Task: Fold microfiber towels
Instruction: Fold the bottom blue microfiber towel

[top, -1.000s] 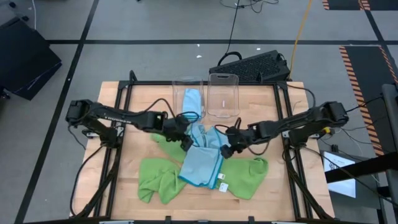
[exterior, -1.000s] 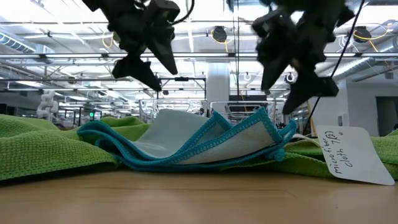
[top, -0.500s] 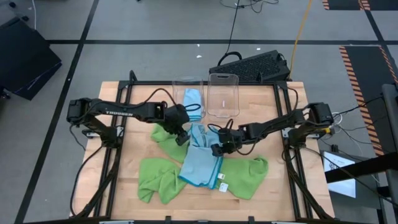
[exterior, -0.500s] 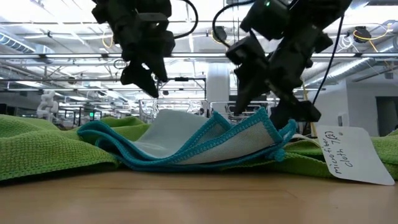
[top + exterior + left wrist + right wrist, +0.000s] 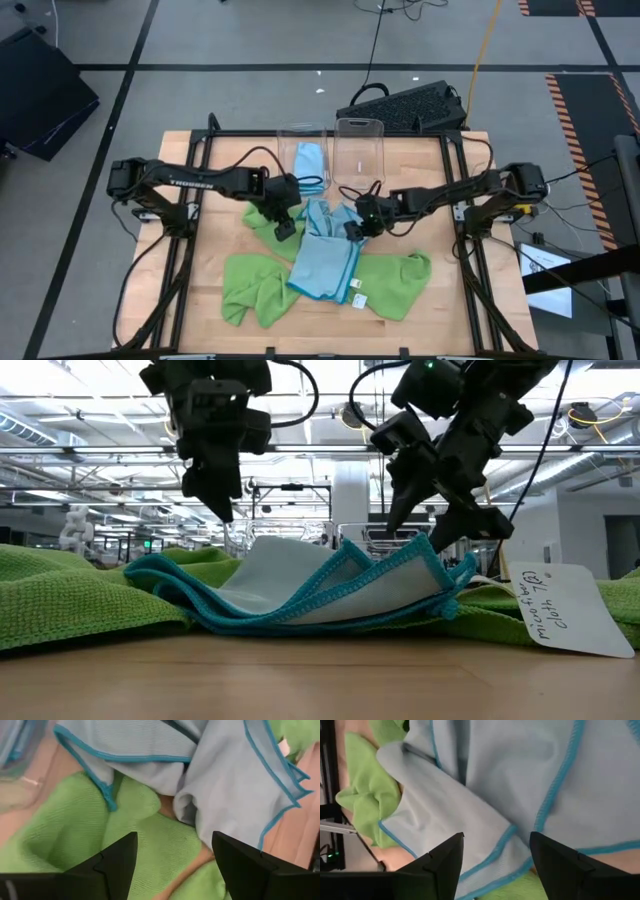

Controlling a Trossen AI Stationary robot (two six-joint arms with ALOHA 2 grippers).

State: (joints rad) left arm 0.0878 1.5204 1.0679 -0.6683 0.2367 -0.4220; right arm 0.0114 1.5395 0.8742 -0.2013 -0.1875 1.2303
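Two grippers are hovering over the crumpled light blue towel (image 5: 325, 255) lying mid-table on green towels (image 5: 258, 288): the left gripper (image 5: 283, 226) and right gripper (image 5: 356, 226), both partly open and empty, are seemingly lining up to pinch opposite edges.

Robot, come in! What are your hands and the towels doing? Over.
Left gripper open over green towel. Right gripper open above blue towel. Blue towel rumpled, unfolded. Nothing blocking.
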